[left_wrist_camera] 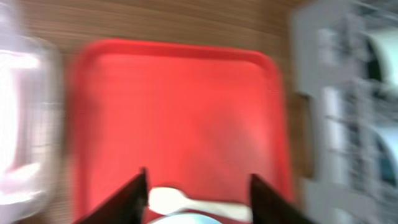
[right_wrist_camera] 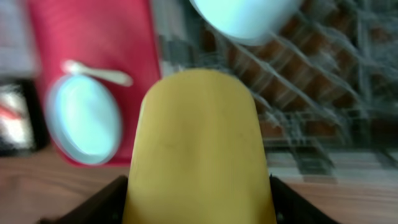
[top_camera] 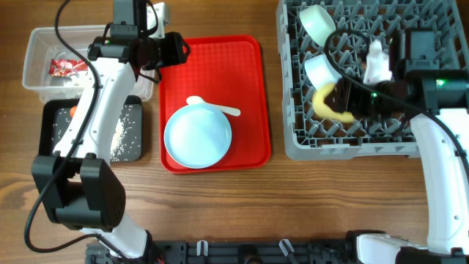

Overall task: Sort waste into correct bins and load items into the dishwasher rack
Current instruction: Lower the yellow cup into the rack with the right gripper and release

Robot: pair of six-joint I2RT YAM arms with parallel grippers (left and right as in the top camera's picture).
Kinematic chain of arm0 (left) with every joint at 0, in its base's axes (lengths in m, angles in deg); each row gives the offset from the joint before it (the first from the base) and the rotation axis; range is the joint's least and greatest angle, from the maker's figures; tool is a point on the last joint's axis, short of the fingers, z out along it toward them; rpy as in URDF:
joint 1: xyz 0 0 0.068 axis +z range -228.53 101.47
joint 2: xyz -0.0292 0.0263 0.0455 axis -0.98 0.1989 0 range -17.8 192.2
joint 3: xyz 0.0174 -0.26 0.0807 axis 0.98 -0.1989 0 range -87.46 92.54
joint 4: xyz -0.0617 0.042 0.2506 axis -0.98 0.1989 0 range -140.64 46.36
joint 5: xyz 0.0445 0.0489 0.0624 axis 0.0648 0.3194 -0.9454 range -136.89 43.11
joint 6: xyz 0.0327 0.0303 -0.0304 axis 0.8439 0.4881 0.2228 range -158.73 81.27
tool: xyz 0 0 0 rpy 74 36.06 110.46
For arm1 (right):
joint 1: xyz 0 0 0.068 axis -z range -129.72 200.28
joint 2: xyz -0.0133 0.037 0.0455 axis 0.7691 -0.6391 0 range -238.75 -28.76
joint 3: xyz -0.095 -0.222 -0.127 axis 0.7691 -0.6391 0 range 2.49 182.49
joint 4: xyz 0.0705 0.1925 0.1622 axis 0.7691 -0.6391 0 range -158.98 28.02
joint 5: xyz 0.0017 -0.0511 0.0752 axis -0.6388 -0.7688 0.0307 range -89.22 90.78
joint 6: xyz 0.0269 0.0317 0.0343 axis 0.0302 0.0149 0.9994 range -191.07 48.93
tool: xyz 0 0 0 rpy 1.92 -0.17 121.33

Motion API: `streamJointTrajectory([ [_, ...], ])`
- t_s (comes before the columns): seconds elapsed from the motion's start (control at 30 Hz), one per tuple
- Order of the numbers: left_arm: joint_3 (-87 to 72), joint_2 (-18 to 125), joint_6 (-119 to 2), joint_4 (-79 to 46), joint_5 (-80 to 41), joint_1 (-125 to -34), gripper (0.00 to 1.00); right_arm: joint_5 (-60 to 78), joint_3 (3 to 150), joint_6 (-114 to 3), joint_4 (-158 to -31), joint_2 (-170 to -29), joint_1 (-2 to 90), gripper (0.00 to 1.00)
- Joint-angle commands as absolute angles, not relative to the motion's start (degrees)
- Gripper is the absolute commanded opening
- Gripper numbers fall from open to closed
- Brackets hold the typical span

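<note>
Overhead: right gripper (top_camera: 346, 107) is clamped on the yellow cup (top_camera: 326, 103) over the front-left part of the grey dishwasher rack (top_camera: 440, 22). The cup's long axis runs diagonally, upper left to lower right; can't tell which end is the mouth. Two pale bowls (top_camera: 316, 22) (top_camera: 319, 70) sit in the rack behind it. The light-blue plate (top_camera: 198, 136) lies flat on the red tray (top_camera: 249, 66), the white spoon (top_camera: 214, 107) at its far rim. The wrapper (top_camera: 66, 67) is in the clear tub (top_camera: 37, 44); rice (top_camera: 121, 136) in the black tray (top_camera: 51, 125), partly hidden by the left arm. The left gripper (top_camera: 179, 50) hangs over the red tray's far-left corner.

Left wrist: blurred. Left gripper (left_wrist_camera: 199, 199) is half open, empty, above the spoon (left_wrist_camera: 186, 202); the plate is cut off at the bottom edge.

Right wrist: blurred. The cup (right_wrist_camera: 199, 149) fills the centre, rounded end pointing away, with dark fingers (right_wrist_camera: 99, 205) on both sides. Plate (right_wrist_camera: 84, 121) on the left, a bowl (right_wrist_camera: 242, 18) cropped at the top.
</note>
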State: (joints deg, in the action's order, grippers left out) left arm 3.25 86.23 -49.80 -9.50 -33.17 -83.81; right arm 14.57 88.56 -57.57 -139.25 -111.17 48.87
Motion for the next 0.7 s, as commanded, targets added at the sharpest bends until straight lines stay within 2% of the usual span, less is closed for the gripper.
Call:
streamJointTrajectory([
  [0.0,3.47,86.14,-49.51,-9.47,-48.45,-83.50,0.62,-0.91,89.32,-49.88,-142.86,-112.48,46.86,0.48],
  [0.07,3.47,86.12,-49.51,-9.50,-50.31,-83.37,0.71,-2.22,88.99,-49.61,-141.86,-114.12,45.96,0.48],
  [0.1,3.47,86.14,-49.51,-9.47,-50.42,-83.11,0.72,-3.10,88.99,-49.31,-141.62,-115.82,45.94,0.48],
  [0.47,3.50,80.83,-49.71,-8.95,-50.42,-80.99,0.74,-3.53,87.42,-50.51,-139.25,-127.38,45.94,0.48],
  [0.6,3.50,77.25,-49.71,-8.60,-50.42,-79.68,0.75,-0.23,87.42,-53.02,-137.00,-129.75,45.94,0.54],
  [0.67,3.50,75.78,-49.71,-8.56,-50.42,-78.41,0.82,-0.06,87.42,-53.07,-136.19,-130.66,45.94,0.61],
])
